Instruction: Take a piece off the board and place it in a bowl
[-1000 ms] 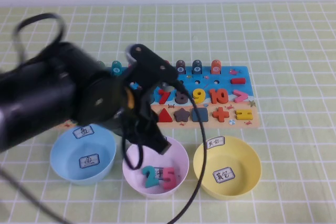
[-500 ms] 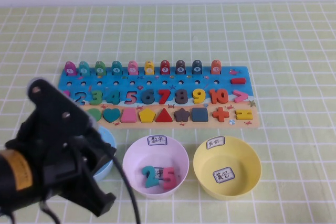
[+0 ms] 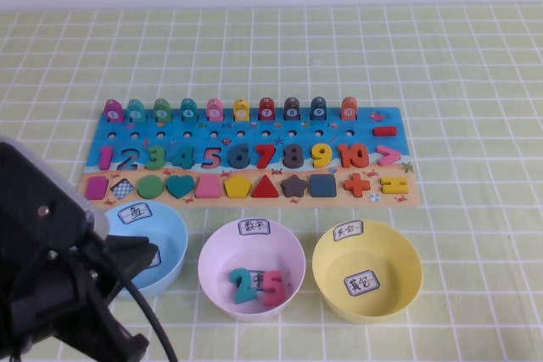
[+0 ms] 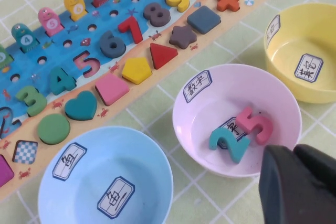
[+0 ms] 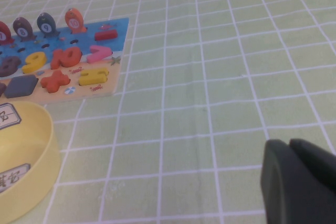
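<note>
The teal numeral "2" piece (image 3: 243,286) (image 4: 229,141) lies inside the pale pink bowl (image 3: 216,256) (image 4: 199,129), touching a pink-red "5" (image 3: 273,286) (image 4: 254,124). The long blue board (image 3: 365,129) (image 4: 55,51) lies behind the three bowls. My left gripper (image 3: 127,345) (image 4: 294,151) is shut and holds nothing. It hangs at the near left corner, to the left of the pink bowl and apart from it. In the right wrist view my right gripper (image 5: 289,148) is shut and empty over bare tablecloth, right of the board.
A light blue bowl (image 3: 174,235) (image 4: 152,156) stands left of the pink one and a yellow bowl (image 3: 407,260) (image 4: 278,56) (image 5: 42,145) stands right of it. The left arm's black body and cable fill the near left corner of the checked green cloth.
My left arm has pulled back from over the pink bowl to the near left corner, and its fingers have closed. The teal "2" and the "5" stay in the bowl.
</note>
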